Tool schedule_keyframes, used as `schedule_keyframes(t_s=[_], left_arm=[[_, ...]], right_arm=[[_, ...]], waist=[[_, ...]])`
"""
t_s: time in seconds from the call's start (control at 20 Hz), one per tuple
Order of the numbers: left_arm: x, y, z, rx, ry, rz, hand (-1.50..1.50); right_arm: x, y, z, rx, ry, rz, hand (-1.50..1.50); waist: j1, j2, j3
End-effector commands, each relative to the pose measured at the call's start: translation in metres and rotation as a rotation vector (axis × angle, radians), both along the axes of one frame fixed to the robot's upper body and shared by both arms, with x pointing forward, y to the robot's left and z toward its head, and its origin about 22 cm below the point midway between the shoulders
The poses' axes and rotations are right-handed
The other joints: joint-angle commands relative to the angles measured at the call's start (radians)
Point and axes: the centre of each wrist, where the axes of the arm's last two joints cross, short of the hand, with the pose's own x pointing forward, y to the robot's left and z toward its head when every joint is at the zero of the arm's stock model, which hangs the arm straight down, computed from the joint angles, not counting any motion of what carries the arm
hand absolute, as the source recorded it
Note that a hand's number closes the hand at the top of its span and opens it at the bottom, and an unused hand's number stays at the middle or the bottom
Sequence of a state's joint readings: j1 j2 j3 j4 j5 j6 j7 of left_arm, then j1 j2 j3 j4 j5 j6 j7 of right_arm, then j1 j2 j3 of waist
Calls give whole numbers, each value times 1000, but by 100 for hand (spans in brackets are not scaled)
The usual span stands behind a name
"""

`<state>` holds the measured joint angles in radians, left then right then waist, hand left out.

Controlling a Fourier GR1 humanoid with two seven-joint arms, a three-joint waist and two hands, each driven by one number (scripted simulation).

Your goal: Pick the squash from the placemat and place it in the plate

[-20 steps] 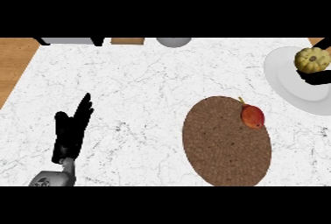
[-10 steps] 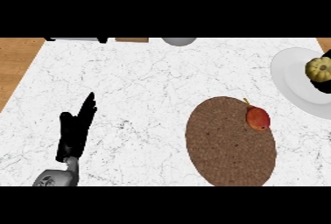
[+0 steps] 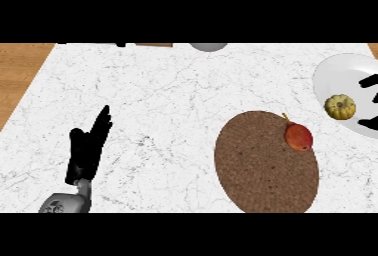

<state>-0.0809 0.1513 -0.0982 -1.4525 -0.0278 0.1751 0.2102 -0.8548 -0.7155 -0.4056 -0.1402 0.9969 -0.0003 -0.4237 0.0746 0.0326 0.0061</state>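
Note:
The squash [image 3: 340,107], small, round and yellow, lies on the white plate [image 3: 332,80] at the right edge of the head view. Only dark fingertips [image 3: 368,81] of my right hand [image 3: 367,121] show at that edge. They stand spread above and below the squash and do not touch it. The brown oval placemat [image 3: 266,167] lies left of the plate with a red fruit [image 3: 298,137] on its upper right rim. My left hand [image 3: 88,147] rests open at the lower left, fingers straight, far from the placemat.
A grey round object [image 3: 209,46] and dark items [image 3: 122,44] sit at the counter's far edge. Wooden surface [image 3: 18,70] borders the white marble counter [image 3: 162,100] on the left.
The squash now lies lower on the plate, free of the right hand, whose fingers have spread apart beside it. The left hand has not moved.

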Motion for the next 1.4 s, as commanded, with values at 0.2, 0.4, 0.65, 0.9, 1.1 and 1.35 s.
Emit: schedule_keyframes(t_s=[0.2,0.4,0.65,0.9,1.1,1.35], left_arm=[[1,-3,-4,7,8,4,0],[-7,10,-15,9,9,11,0],[6,0,2,-6,-7,15,0],[-8,-4,-2,-11,-13,3,0],[5,-7,3,-6,-15,8,0],[0,4,2,0,-2,16,0]], right_arm=[[0,-10,16,221,-138,164,-150],[-5,-14,14,538,-360,154,-150],[-33,-47,17,738,-391,102,-150],[-50,-61,11,802,-374,132,-150],[-50,-57,3,837,-393,162,-150],[-51,-53,-8,837,-415,178,-150]], waist=[[-9,-3,2],[-26,-4,3],[-27,-1,4],[-6,-3,4],[-16,1,5],[-7,-1,5]])
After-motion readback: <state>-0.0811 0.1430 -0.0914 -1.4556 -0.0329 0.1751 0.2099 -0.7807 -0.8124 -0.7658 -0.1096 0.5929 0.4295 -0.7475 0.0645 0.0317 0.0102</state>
